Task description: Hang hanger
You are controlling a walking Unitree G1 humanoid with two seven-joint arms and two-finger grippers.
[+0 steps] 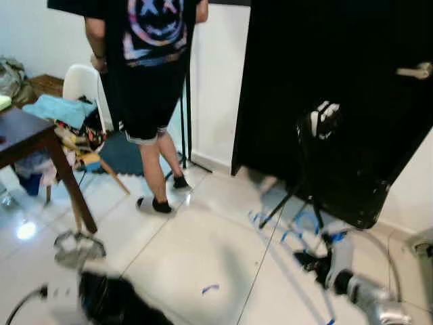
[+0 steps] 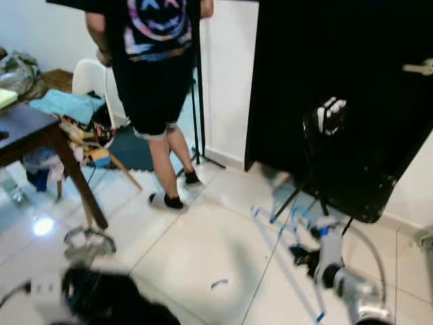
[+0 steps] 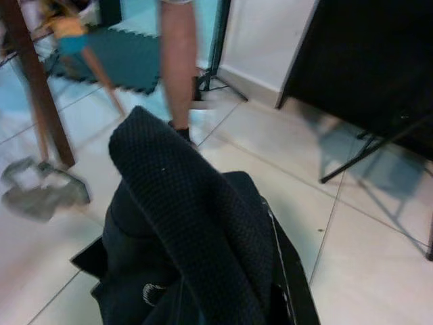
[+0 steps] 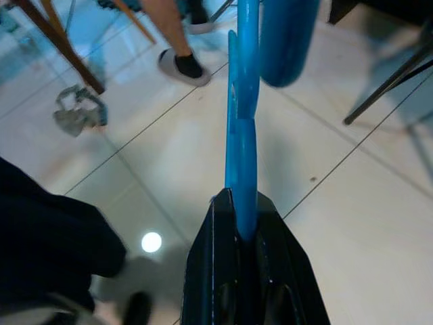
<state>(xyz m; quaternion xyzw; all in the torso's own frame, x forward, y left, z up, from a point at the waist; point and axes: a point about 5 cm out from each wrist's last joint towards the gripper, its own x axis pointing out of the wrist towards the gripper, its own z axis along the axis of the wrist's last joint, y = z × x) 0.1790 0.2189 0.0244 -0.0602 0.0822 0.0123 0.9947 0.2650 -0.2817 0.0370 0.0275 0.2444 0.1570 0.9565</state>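
My right gripper (image 1: 312, 261) is low at the right and shut on a blue plastic hanger (image 1: 292, 229), whose thin frame spreads out above the floor tiles. In the right wrist view the hanger's blue bar (image 4: 241, 142) runs straight out from between the two black fingers (image 4: 216, 264), and its curved hook is close to the gripper. My left gripper (image 1: 101, 298) is at the bottom left, shut on a dark knitted garment (image 3: 196, 230) that drapes over it and hides the fingers.
A person (image 1: 145, 74) in dark shorts stands ahead on the left, in front of a thin black pole (image 1: 186, 115). A black tripod stand (image 1: 304, 183) stands before a black door (image 1: 338, 81). A wooden table (image 1: 30, 132), a cluttered white chair (image 1: 81, 84) and a grey rag (image 1: 78, 247) are on the left.
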